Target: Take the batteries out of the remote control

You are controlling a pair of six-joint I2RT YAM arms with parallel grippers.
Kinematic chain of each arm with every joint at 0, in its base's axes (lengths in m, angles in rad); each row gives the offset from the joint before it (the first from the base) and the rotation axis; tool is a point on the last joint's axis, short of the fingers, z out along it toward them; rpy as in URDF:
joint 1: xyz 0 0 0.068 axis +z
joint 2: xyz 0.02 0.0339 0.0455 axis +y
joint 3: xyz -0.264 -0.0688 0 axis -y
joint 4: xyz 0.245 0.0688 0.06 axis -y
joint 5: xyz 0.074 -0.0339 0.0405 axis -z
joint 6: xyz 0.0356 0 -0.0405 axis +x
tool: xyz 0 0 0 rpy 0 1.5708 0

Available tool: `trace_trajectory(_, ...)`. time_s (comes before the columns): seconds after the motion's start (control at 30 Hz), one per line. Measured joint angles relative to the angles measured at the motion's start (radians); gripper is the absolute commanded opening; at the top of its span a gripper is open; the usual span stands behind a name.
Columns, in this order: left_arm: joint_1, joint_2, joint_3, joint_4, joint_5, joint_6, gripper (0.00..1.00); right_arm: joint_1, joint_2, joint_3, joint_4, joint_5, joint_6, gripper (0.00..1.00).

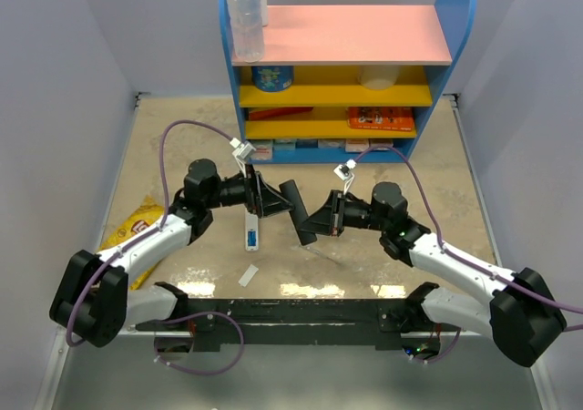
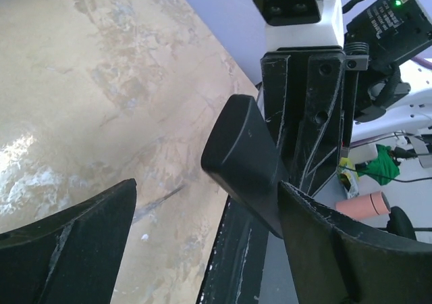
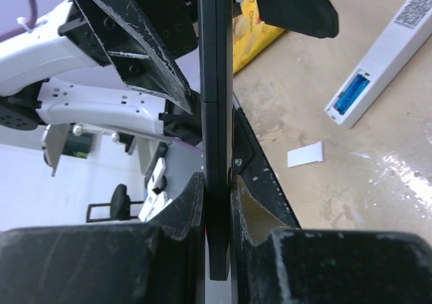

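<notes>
My right gripper (image 1: 326, 217) (image 3: 217, 196) is shut on a black remote control (image 1: 301, 214) (image 3: 216, 101), held off the table and seen edge-on in the right wrist view. My left gripper (image 1: 273, 200) (image 2: 209, 250) stands open, its fingers (image 2: 74, 243) on either side of the black remote's end (image 2: 243, 155), which lies next to the right-hand finger. No batteries show in the black remote. A white remote control (image 1: 249, 232) (image 3: 388, 54) lies on the table with its compartment open and a blue battery (image 3: 351, 93) inside.
A small white cover (image 1: 248, 275) (image 3: 305, 155) lies on the table near the white remote. A yellow snack bag (image 1: 132, 228) lies at the left. A blue and yellow shelf (image 1: 337, 73) with a plastic bottle (image 1: 246, 14) stands at the back.
</notes>
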Motion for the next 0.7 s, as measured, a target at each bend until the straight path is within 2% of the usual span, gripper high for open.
trace_trajectory(0.27, -0.018, 0.026, -0.037, 0.168, 0.020, -0.081, 0.88, 0.000, -0.001, -0.028, 0.088, -0.035, 0.068, 0.00)
trace_trajectory(0.4, -0.028, 0.029, -0.043, 0.227, 0.023, -0.109, 0.84, 0.000, -0.001, -0.029, 0.110, -0.036, 0.086, 0.00)
trace_trajectory(0.43, -0.031, 0.032, -0.044, 0.236, 0.023, -0.111, 0.82, 0.000, -0.001, -0.029, 0.116, -0.036, 0.089, 0.00)
trace_trajectory(0.57, -0.043, 0.057, -0.046, 0.272, 0.025, -0.129, 0.65, 0.000, 0.000, -0.034, 0.137, -0.036, 0.104, 0.00)
trace_trajectory(0.7, -0.049, 0.074, -0.046, 0.295, 0.029, -0.134, 0.59, -0.003, 0.000, -0.059, 0.151, -0.035, 0.117, 0.00)
